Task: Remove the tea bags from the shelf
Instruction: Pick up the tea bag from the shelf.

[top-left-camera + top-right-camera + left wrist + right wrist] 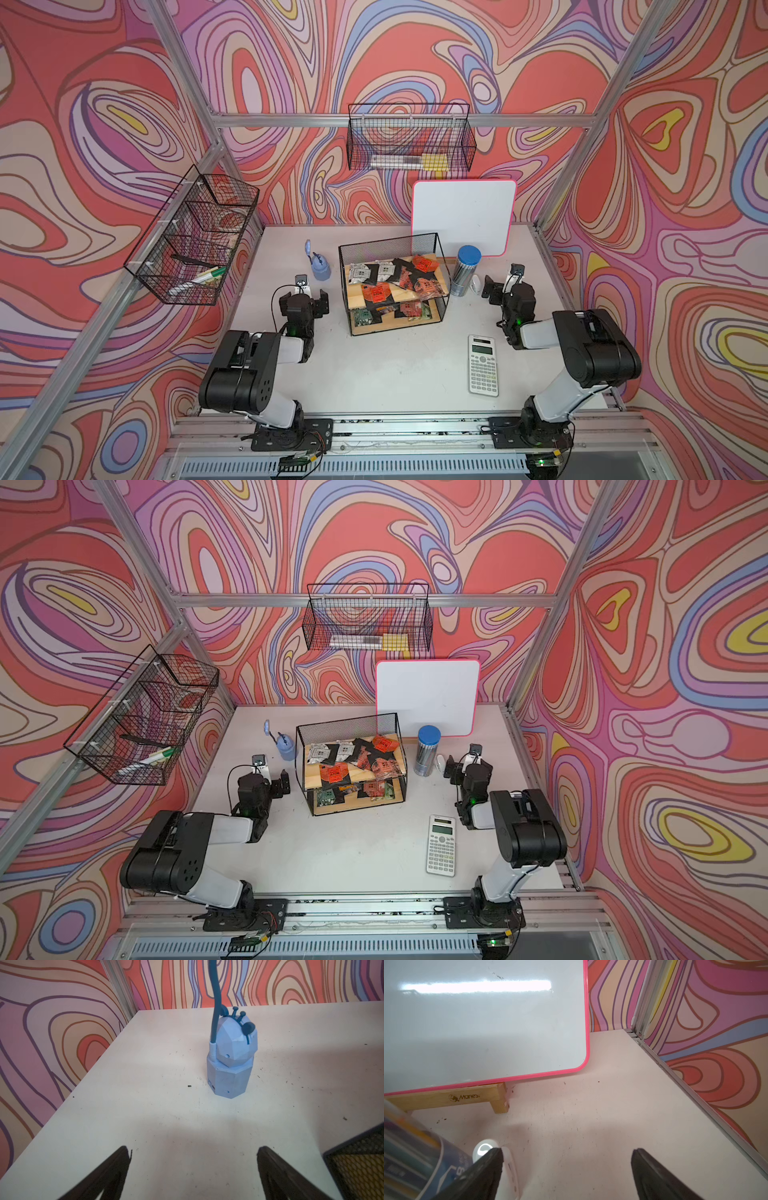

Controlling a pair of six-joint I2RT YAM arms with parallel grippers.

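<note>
The shelf (386, 249) (345, 729) stands mid-table, a black wire rack with two wooden boards. Several tea bags (395, 274) (357, 756), black, red-orange and silver, lie scattered on its upper board, and more tea bags (390, 313) sit on the lower board. My left gripper (304, 296) (266, 777) (193, 1148) is open and empty, left of the shelf, whose mesh corner (357, 1159) shows in the left wrist view. My right gripper (507, 286) (468, 766) (567, 1150) is open and empty, right of the shelf.
A blue lamp-like gadget (321, 268) (230, 1064) stands ahead of the left gripper. A blue-lidded tube (465, 270) and a small white object (508, 1167) sit beside the right gripper. Behind is a pink-rimmed whiteboard (463, 216). A calculator (483, 365) lies front right. Wire baskets (195, 237) (411, 139) hang on the walls.
</note>
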